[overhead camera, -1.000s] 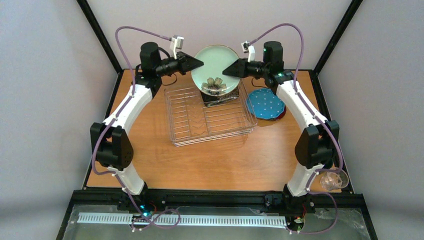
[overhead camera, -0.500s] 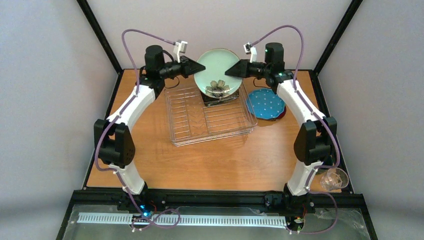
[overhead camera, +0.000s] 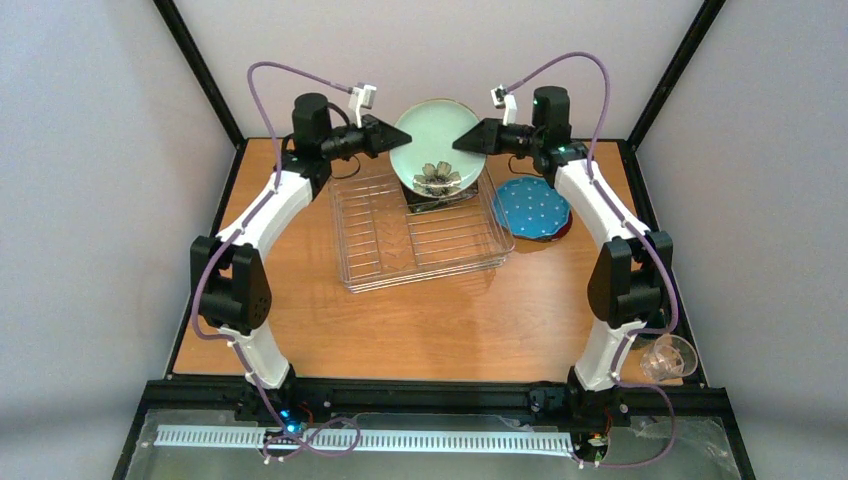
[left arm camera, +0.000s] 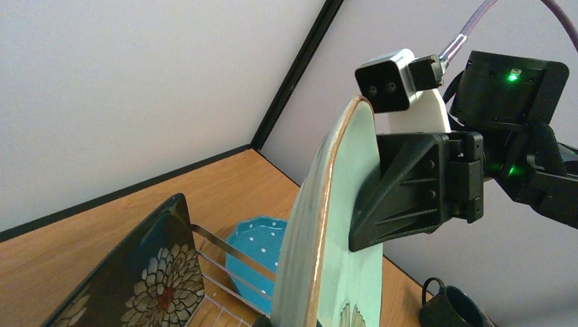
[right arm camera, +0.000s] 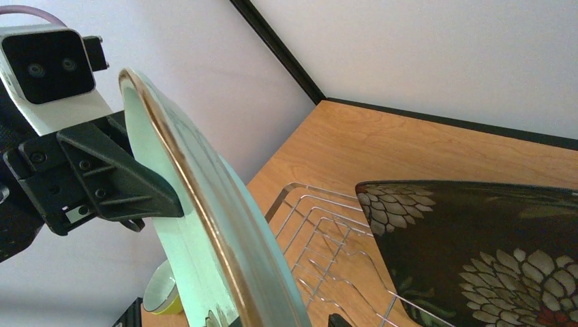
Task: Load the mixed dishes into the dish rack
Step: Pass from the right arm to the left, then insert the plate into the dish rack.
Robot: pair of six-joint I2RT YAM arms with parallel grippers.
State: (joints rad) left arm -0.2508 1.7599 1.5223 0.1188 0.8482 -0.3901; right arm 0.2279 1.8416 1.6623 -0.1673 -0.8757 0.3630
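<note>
Top view: mint plate [overhead camera: 434,135] has sunk slightly toward rack [overhead camera: 420,240]. Left fingers [overhead camera: 390,135] grip its rim; right fingers [overhead camera: 472,140], cannot tell.

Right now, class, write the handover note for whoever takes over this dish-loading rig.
Left gripper: shut on the pale mint plate at its rim, holding it upright above the dish rack at its far end.
Right gripper: at the opposite rim, grip unclear.
Done: black square floral plate leans in the rack.
To do: seat it, load the blue dotted plate beside the rack, clear glass cup, dark green mug.
</note>
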